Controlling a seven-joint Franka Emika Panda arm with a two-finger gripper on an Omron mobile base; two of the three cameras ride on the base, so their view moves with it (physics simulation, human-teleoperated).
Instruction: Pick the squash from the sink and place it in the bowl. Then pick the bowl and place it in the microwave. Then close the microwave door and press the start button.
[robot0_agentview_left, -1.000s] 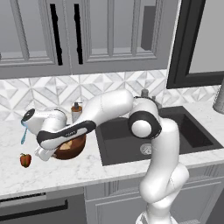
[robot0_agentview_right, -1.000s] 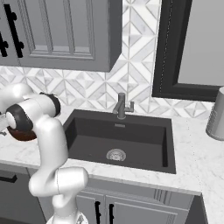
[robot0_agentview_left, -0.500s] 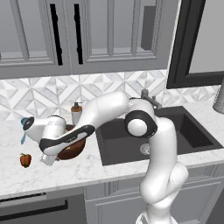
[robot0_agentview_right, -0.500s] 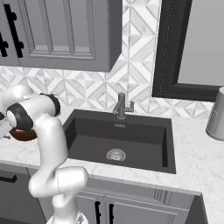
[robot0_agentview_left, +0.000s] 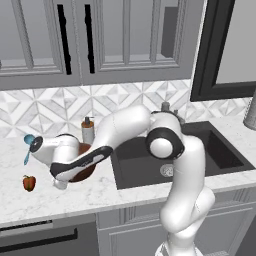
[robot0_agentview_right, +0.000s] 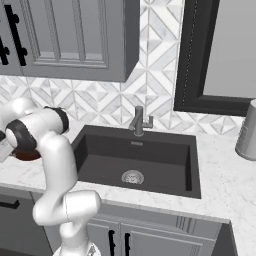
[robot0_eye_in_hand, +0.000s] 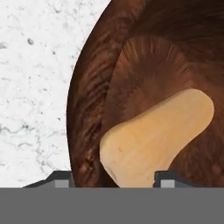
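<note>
Two dark fingers (robot0_eye_in_hand: 63, 179) stand apart at the bottom of the hand view, one outside the rim of the bowl (robot0_eye_in_hand: 94, 100) and one inside it, over the wide end of the squash (robot0_eye_in_hand: 153, 140); whether they are pressing the bowl wall cannot be told. One squash lies on the bowl's floor, neck pointing away from the fingers. One bowl sits on the white marbled surface (robot0_agentview_left: 105, 192) left of the sink (robot0_agentview_right: 135, 162), mostly hidden under the robot's hand in the left base view. One small red pepper (robot0_agentview_left: 29, 183) rests on the surface near the bowl. No writing is readable.
</note>
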